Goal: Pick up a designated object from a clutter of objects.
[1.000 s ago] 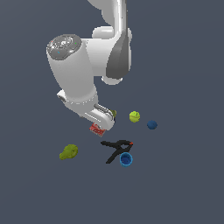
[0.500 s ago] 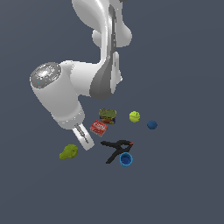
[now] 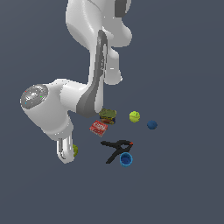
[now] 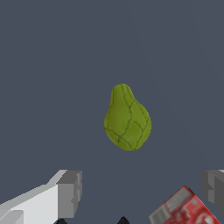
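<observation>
Olive pear-shaped blob (image 4: 127, 119): one. Matte, lumpy, crazed with dark seams, tapered at one end, bulbous at the other. Lying alone on the dark floor, apart from the other items on the exterior view's left, mostly hidden there behind the arm with only a sliver showing (image 3: 75, 150). Probably light and rigid; rounded flanks likely to squirm out of a shallow pinch. Best taken across the widest part of the belly, pads square to the long axis, not on the narrow neck.

Gripper (image 4: 142, 192): one. Jaws spread wide and empty, two grey fingertips (image 4: 69, 193) visible in the wrist view, nothing between them, pear not yet between the pads. Poised above the pear, no contact.

Clutter, counted in the exterior view:
- Red flat box (image 3: 99, 127): one, nearest the pear; a corner also in the wrist view.
- Green-brown squat can (image 3: 107, 116): one, just beside the box.
- Yellow-green ball (image 3: 134, 116): one.
- Blue ball (image 3: 152, 125): one, toward the exterior view's right.
- Black clamp with orange tip (image 3: 116, 147): one.
- Blue cup (image 3: 126, 159): one, touching or just beside the clamp.
</observation>
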`<state>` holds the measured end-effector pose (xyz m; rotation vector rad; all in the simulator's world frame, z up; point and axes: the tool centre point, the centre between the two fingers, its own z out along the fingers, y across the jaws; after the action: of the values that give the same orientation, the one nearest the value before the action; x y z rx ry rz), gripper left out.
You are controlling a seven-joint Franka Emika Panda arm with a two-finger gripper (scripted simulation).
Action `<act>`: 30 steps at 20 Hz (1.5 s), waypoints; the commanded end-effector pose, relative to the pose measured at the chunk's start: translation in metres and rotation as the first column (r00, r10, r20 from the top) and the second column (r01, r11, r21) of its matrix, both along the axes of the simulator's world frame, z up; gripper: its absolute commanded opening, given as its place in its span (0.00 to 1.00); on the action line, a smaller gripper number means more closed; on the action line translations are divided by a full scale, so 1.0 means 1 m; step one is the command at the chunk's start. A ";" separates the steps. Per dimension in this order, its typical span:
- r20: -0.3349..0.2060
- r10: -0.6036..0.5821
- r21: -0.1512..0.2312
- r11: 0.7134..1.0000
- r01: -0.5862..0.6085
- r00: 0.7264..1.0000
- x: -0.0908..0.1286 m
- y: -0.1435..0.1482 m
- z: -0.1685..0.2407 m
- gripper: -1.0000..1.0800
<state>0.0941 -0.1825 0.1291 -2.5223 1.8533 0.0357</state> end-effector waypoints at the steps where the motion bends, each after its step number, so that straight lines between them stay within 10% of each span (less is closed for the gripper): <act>1: 0.003 -0.072 -0.006 0.997 0.072 0.997 0.003 -0.011 -0.011 0.96; 30: 0.011 -0.243 -0.023 0.970 0.243 0.970 0.006 -0.038 -0.088 0.96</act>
<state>0.0994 -0.2199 0.0450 -2.2858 2.1565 0.0029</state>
